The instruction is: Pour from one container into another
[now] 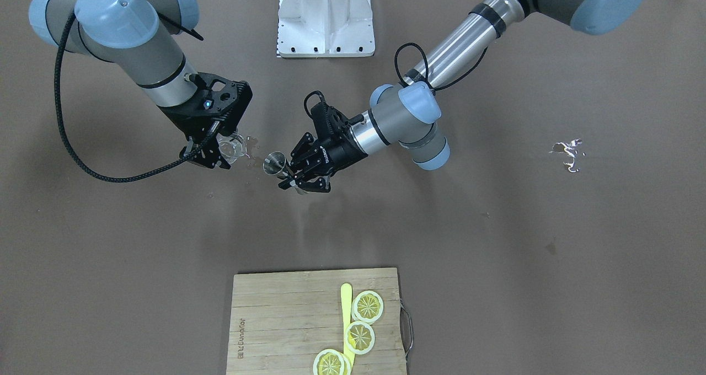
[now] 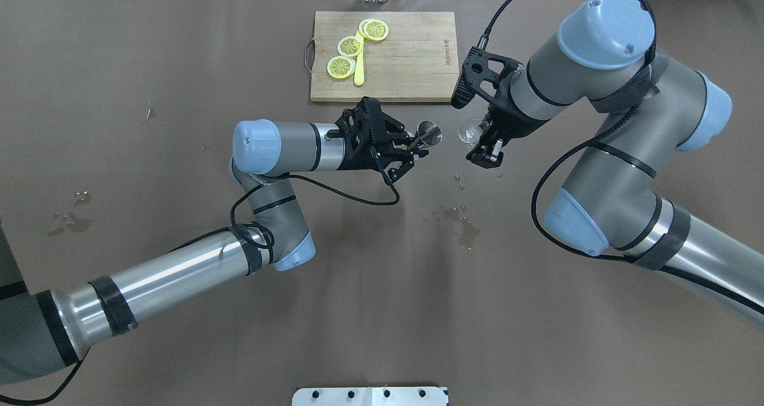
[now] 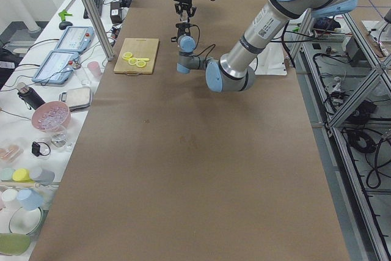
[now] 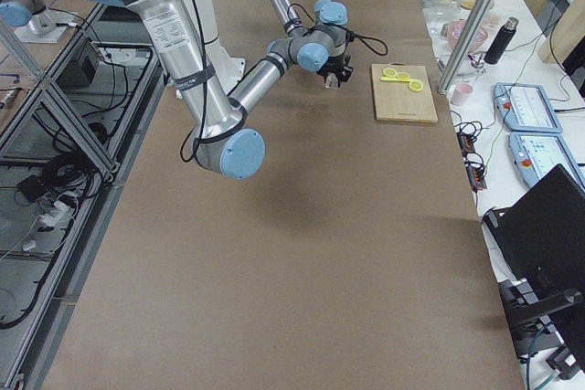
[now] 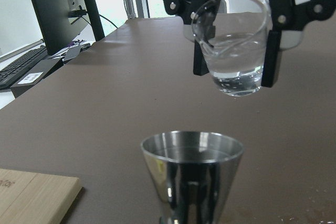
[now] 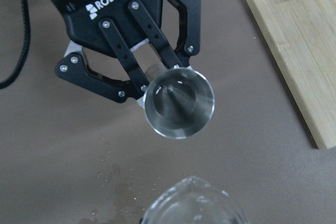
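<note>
Two containers are held above the middle of the brown desk [image 2: 179, 346], toward its far edge. Neither rests on it, which suits a pour made in the air.

The right arm [image 2: 603, 125] reaches in from the desk's right side and the left arm [image 2: 179, 268] from its left, so the hands meet head-on near the centre line. The wooden cutting board [image 2: 406, 65] lies against the middle of the far edge, just beyond the hands and apart from them. It seems to have no part in this step.

The right gripper [image 5: 234, 77] has its fingers closed on either side of a glass beaker [image 5: 233, 35] partly filled with water [image 5: 236, 72]. The beaker is carried higher than the other vessel and slightly tipped, its pouring lip turned toward that vessel. I judge this to be the line-up just before the stream starts.

The left gripper [image 2: 410, 148] lies nearly level, its fingers pinching the narrow waist of a metal jigger [image 2: 429, 132]. The jigger leans with its mouth open to the beaker, near it but not touching. Its bowl looks dry in the right wrist view.

On the board's left half lie a yellow knife [image 2: 359, 65] and three lemon slices [image 2: 341, 67]. Wet patches [image 2: 465, 230] mark the desk nearer the robot, a hint that a careless tilt overshoots.
</note>
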You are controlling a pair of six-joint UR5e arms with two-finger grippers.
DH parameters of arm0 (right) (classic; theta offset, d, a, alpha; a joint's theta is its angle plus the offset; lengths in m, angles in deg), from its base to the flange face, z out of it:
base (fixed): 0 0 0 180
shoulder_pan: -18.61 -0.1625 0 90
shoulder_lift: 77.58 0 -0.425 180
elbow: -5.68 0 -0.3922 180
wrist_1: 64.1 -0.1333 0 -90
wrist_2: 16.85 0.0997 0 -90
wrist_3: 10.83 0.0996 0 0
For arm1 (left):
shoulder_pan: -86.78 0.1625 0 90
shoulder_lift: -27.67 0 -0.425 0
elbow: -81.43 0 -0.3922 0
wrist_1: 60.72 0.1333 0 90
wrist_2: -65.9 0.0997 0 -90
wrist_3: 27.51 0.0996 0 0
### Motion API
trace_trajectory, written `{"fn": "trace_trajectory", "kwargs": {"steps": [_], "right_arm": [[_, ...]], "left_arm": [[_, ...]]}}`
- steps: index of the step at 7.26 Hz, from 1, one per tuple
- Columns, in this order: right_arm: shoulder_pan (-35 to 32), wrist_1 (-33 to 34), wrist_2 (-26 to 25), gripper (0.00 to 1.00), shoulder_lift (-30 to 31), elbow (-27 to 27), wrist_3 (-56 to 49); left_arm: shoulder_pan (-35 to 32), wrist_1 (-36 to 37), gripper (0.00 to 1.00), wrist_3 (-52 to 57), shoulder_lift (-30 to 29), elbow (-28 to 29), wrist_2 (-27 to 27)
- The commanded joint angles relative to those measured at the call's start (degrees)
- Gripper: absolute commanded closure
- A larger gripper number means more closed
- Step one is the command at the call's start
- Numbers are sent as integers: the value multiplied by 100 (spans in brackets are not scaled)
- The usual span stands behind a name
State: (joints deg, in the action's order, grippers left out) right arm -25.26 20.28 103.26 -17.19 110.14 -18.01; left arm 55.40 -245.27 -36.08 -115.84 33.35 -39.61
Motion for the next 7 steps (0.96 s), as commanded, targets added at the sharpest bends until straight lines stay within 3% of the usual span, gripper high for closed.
{"fn": "trace_trajectory", "kwargs": {"steps": [1, 7], "right_arm": [[11, 829, -6, 100, -341, 110, -665], [-7, 1483, 91, 100, -467, 101, -1038]], "left_arm": [[61, -2, 100, -13, -63, 53, 21], [97, -2, 100, -48, -107, 53, 30]]}}
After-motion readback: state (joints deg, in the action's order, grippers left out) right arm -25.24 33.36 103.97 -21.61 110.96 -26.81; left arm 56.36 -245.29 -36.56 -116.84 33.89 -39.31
